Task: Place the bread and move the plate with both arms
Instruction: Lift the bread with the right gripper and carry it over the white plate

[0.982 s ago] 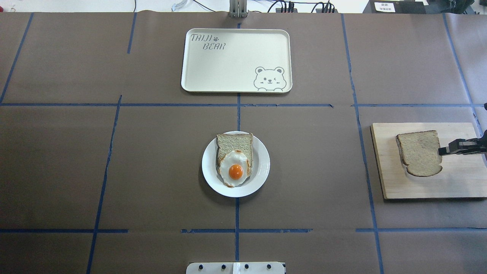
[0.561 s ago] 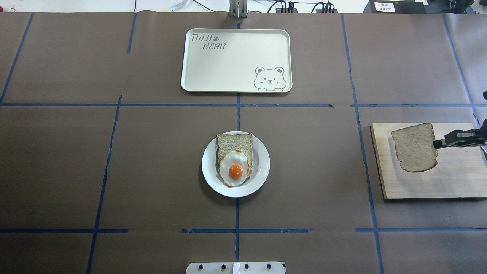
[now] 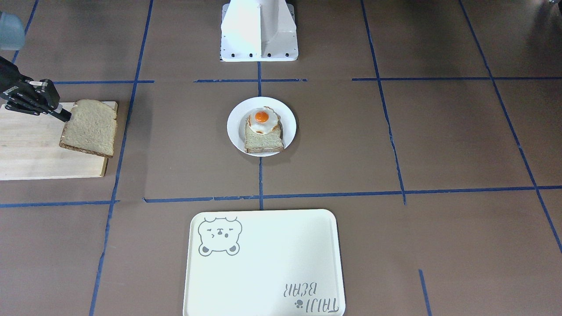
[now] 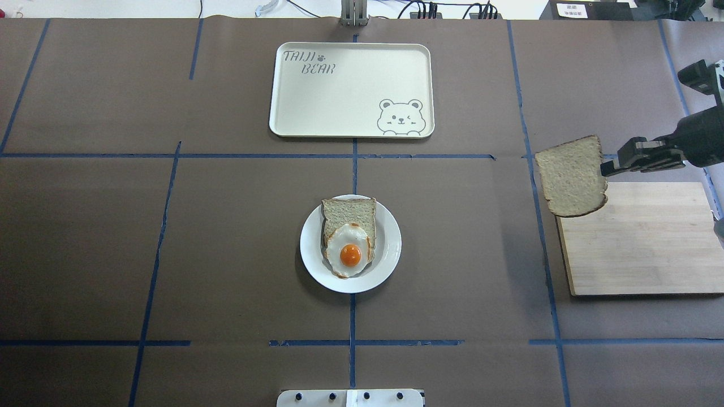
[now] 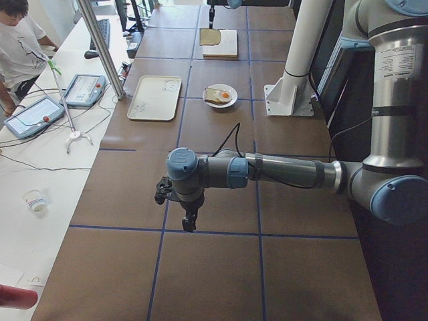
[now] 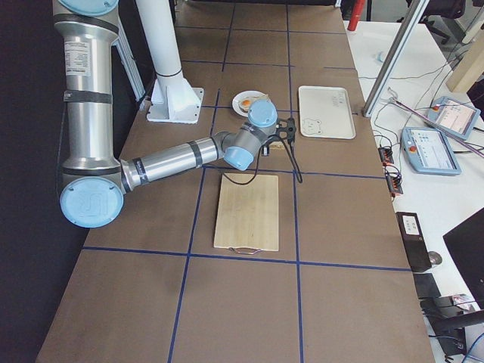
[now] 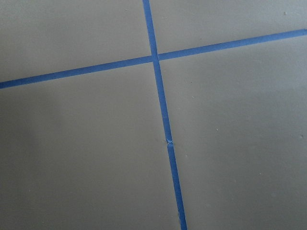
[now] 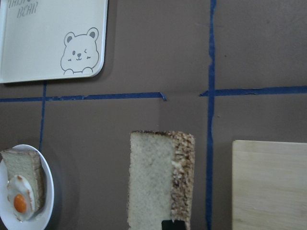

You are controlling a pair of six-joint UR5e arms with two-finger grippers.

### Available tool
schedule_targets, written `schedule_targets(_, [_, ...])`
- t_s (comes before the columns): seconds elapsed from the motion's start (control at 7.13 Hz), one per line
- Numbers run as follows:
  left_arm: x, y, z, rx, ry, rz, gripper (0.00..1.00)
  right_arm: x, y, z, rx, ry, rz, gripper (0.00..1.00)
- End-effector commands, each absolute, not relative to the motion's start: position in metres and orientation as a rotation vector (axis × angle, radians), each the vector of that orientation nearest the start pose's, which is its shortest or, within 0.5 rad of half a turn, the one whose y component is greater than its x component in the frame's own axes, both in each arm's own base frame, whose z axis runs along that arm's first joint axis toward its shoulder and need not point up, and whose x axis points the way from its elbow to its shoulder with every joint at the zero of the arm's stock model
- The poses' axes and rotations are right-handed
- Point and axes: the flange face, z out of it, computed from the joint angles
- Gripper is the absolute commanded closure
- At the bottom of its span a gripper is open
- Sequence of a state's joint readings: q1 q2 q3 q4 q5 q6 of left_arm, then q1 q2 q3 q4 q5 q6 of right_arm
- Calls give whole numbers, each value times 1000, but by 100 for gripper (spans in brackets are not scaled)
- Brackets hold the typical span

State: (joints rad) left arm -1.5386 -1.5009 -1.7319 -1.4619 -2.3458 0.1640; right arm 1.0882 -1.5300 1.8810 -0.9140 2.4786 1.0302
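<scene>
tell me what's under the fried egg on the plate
The fried egg lies on a toast slice, which lies on the plate. One end of the slice shows past the egg. The part beneath the egg is covered and cannot be seen.

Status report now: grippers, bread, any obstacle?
Right gripper shut on bread, held above board edge. Left gripper empty, whether open or closed unclear. Plate carries toast and egg.

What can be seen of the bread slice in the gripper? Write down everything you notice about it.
The bread is one flat wholemeal slice with a speckled tan face, a dark brown crust and one rounded end. It hangs tilted in the air, clear of the wooden board, over the board's far corner nearest the table's middle. Only the right gripper touches it, pinching one edge.
</scene>
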Motion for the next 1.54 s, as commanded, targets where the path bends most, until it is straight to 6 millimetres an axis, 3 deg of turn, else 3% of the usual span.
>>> schedule_targets(0.0, [-49, -462, 623, 35, 775, 180, 0, -248, -479, 314, 72, -1273, 8, 100])
schedule_targets(0.42, [-49, -462, 623, 37, 775, 180, 0, -344, -472, 241, 109, -1316, -70, 100])
schedule_targets(0.7, [-49, -463, 621, 39, 775, 182, 0, -411, -451, 205, 150, -1322, -41, 100])
schedule_targets(0.98, [-49, -463, 621, 40, 776, 182, 0, -476, -426, 198, 202, -1293, -33, 100])
schedule_targets(1.4, [-49, -463, 622, 38, 775, 181, 0, -502, -402, 199, 177, -1285, -8, 100])
